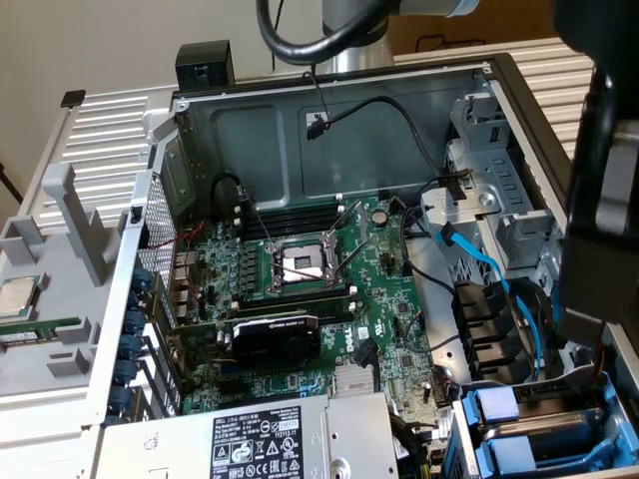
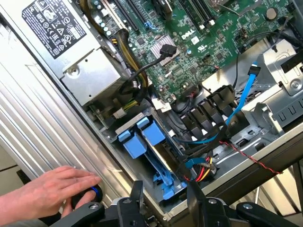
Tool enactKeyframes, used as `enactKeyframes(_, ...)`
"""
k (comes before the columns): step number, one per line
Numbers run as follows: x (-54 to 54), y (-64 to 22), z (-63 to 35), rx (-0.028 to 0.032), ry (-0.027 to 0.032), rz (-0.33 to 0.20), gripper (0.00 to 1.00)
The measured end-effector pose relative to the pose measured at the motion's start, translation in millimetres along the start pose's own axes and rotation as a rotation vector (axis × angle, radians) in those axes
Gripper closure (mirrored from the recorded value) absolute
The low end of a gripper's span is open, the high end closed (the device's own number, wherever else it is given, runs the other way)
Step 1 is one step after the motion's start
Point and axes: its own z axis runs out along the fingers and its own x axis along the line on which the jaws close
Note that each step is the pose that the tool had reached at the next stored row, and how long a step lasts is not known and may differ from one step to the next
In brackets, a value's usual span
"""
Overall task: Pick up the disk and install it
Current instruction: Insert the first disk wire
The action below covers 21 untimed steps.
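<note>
The disk sits in the drive bay at a corner of the open computer case, in its bright blue carrier [image 2: 150,142]. A strip of the silver disk [image 1: 560,425] shows between the blue carrier rails [image 1: 496,409] at the exterior view's lower right. My gripper [image 2: 165,197] hovers just off the carrier's near end. Its two black fingers [image 2: 137,191] stand apart and open, with nothing pinched between them. The arm's dark body [image 1: 599,200] hangs over the bay on the exterior view's right.
A person's hand [image 2: 49,189] rests on a blue-ringed button at the case's outer side. A labelled grey power-supply box [image 2: 71,42] adjoins the bay. A blue data cable [image 2: 244,94] runs beside the green motherboard, and black cables cross it. A small chip [image 1: 15,296] lies on a grey tray.
</note>
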Motion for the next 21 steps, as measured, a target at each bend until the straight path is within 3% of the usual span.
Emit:
enactKeyframes(5,3.3,-8.1,2.2,-0.0283,0.0061,0.0,0.5)
enactKeyframes(16,4.9,-18.3,7.2,-0.0682,0.0073,-0.009,0.5)
enactKeyframes(19,5.1,-18.1,9.4,-0.074,0.0,-0.04,0.5)
enactKeyframes(21,5.1,-18.0,10.2,-0.0819,-0.0137,-0.074,0.5)
